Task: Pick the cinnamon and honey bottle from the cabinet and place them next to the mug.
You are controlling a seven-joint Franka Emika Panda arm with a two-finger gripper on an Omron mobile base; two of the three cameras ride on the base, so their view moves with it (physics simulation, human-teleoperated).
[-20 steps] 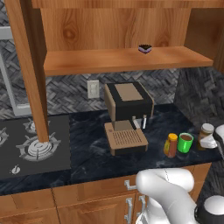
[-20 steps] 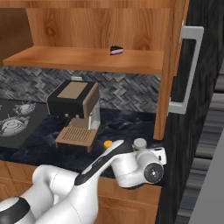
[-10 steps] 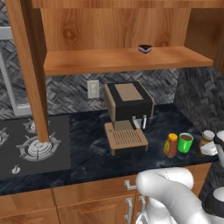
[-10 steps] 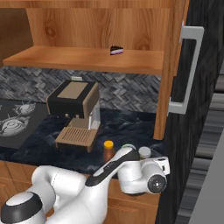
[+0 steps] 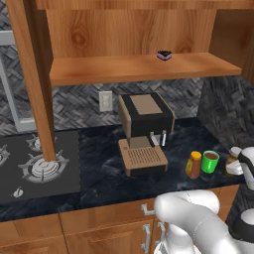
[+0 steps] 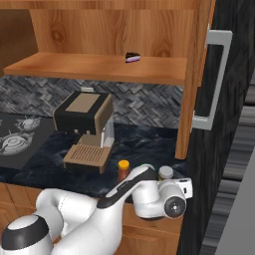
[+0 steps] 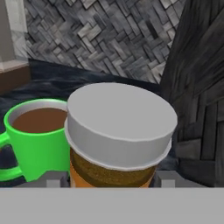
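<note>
The cinnamon [image 7: 118, 131], a dark jar with a grey lid and tan label, stands upright between my fingertips [image 7: 52, 179]. My gripper [image 7: 111, 180] is shut on it. The green mug [image 7: 35, 135] with a brown inside sits just left of the jar. From the left base, the honey bottle [image 5: 193, 164], the mug [image 5: 210, 161] and the cinnamon [image 5: 231, 161] line up on the counter's right end, with my gripper [image 5: 239, 167] at the jar. From the right base I see the honey bottle [image 6: 123, 170] and the jar's lid [image 6: 166, 173] behind my arm. The cabinet [image 5: 139, 68] hangs above.
A coffee machine [image 5: 144, 130] stands mid-counter, left of the bottles. A small dark slice of cake rests on the cabinet shelf. The stove [image 5: 34, 166] is at the far left. A dark wall [image 7: 197, 87] rises close to the right of the jar.
My hand has come down and slightly left with the cinnamon, bringing the jar low beside the mug. The honey bottle and mug have stayed put.
</note>
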